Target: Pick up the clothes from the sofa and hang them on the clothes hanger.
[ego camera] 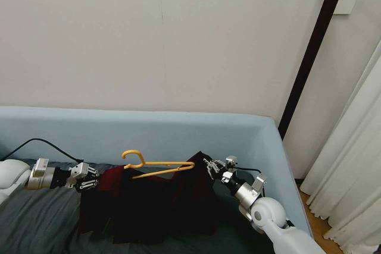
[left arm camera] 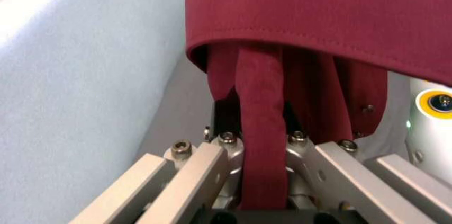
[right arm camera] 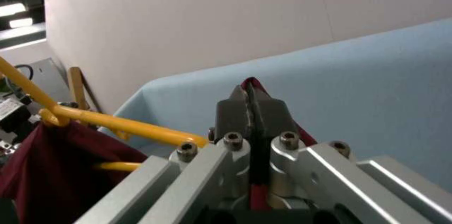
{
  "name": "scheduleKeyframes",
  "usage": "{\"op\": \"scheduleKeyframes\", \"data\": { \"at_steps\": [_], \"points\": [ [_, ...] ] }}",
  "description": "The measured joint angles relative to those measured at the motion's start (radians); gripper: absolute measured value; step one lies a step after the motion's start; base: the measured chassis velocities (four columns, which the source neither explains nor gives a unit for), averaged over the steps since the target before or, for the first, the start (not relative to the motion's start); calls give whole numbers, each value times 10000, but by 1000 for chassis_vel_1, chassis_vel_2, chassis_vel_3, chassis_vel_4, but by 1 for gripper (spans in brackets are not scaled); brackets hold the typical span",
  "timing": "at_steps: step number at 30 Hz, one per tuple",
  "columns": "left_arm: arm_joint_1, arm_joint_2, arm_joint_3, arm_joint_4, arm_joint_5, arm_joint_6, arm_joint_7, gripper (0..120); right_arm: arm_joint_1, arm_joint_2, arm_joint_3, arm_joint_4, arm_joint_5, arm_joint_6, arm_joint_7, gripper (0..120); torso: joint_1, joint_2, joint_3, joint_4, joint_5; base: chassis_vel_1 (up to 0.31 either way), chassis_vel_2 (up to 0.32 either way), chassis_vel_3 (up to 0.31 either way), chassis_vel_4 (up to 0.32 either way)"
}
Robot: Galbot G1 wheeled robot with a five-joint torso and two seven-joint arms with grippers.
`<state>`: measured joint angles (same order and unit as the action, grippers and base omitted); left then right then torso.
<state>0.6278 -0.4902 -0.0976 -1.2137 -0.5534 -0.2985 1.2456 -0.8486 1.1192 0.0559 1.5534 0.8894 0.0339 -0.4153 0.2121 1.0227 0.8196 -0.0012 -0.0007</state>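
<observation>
Dark red garment (left arm camera: 318, 17) sits right at the left wrist cam: one narrow fold runs down between the pads of the left hand (ego camera: 92, 178), pinched. The right hand (right arm camera: 249, 113) is pressed together on a thin edge of the same cloth, with just a sliver showing past the pads.

Head view: garment strung between both hands, low over the grey seat cushion (ego camera: 36, 218) of the light blue sofa (ego camera: 178, 132). Its lower part sags toward the cushion; can't tell if it's touching. The yellow hanger (ego camera: 158, 168) lies along the garment's top edge, hook up near the left hand. Neither hand holds it. How far it's threaded into the cloth, can't tell.

Risks, my read:
- The right hand's bite looks shallow. Tension between the arms could pull the edge out and drop that side.
- The hanger is loose, so a tilt could let it slide out.
- The black cable (ego camera: 41, 144) by the left arm could snag on a lift.

Readable text or brands: none.
</observation>
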Motion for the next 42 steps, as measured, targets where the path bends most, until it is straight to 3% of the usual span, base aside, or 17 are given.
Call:
{"op": "scheduleKeyframes", "data": {
  "at_steps": [29, 34, 42],
  "points": [
    [159, -615, 112, 387, 1072, -283, -169, 1, -195, -108, 2, 839, 920, 607, -1584, 0, 0, 0, -1, 0, 2, 0, 0, 0, 0],
    [555, -1004, 45, 214, 1921, -252, -1211, 1, -138, -12, -149, 693, 1388, 902, -2892, 0, 0, 0, 0, 0, -2, 0, 0, 0, 0],
    [846, -1194, 41, -191, 1207, -66, -3417, 1, -578, -1, -317, 672, 1511, 1331, -3708, 0, 0, 1, 0, -1, -1, 0, 0, 0, 0]
  ]
}}
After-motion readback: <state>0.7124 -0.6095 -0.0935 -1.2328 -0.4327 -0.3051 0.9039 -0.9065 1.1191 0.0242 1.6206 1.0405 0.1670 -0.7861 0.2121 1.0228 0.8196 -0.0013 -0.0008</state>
